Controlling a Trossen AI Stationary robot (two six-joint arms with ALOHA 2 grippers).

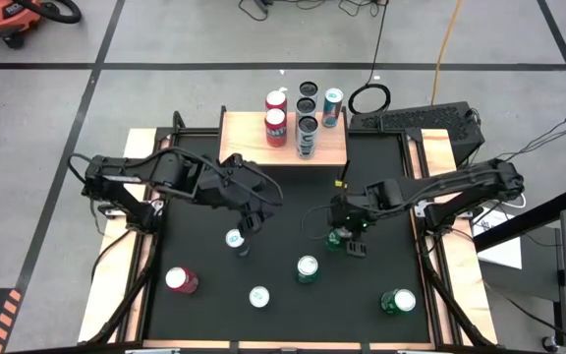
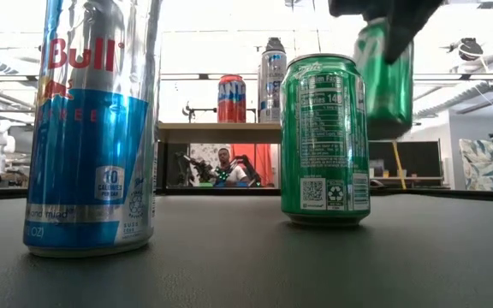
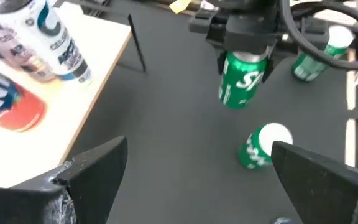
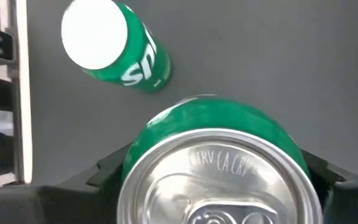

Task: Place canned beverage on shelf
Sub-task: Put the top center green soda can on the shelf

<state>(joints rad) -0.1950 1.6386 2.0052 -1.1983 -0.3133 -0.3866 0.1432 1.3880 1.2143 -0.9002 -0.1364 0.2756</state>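
While the right hand (image 1: 339,234) is gripping a green can (image 3: 242,81) by its sides and holding it clear of the black tabletop (image 1: 283,295), the carry step is under way. The shelf (image 1: 236,143) is standing at the far edge, already bearing several cans, left of the hand's line. Next, the can probably needs carrying far and leftward, then lowering upright onto bare wood. The left hand (image 1: 244,231) is hovering open nearby, holding nothing.

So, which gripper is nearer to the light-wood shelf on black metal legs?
About equal, perhaps the left. The open left gripper hovers in front of the shelf, toward its left end; the right gripper, holding a green can, is off its right corner.
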